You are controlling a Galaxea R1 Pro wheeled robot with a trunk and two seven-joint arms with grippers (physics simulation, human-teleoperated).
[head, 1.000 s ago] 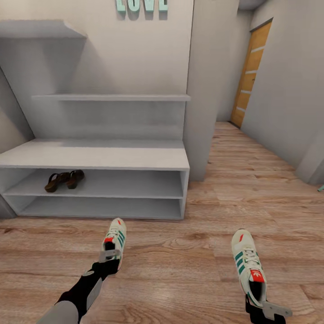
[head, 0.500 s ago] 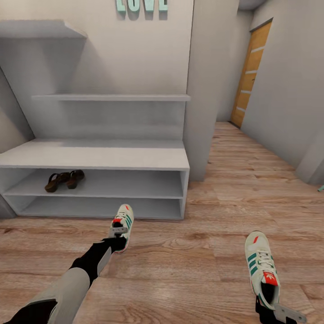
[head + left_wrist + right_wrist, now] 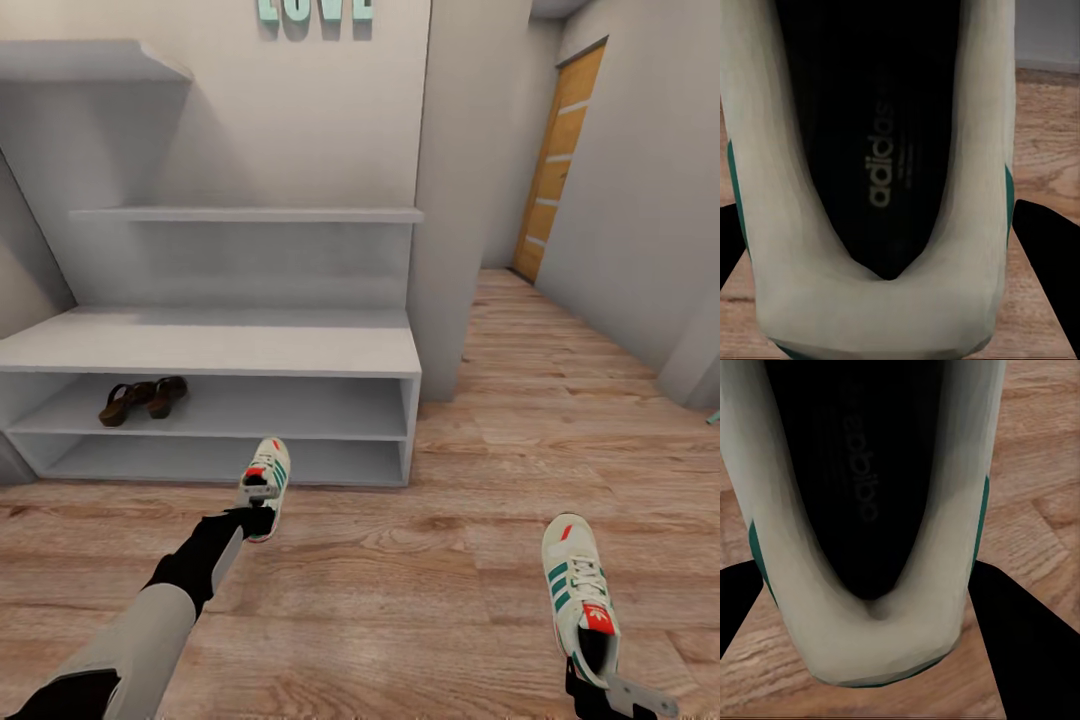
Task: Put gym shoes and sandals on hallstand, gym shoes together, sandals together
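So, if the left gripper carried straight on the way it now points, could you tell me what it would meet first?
Probably the hallstand: the left gripper, shut on a gym shoe, points toward the lower shelf opening, so the shoe's toe would likely reach that front edge first. Depth is unclear.

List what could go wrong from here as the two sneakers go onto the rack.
1. Each gripper holds its gym shoe by the heel alone: the left gripper on the left gym shoe, the right gripper on the right gym shoe. Either toe might sag or slip.
2. The left shoe's toe is close to the hallstand and may catch a shelf edge.
3. The sandals already sit on the upper shelf; a careless push could knock them.
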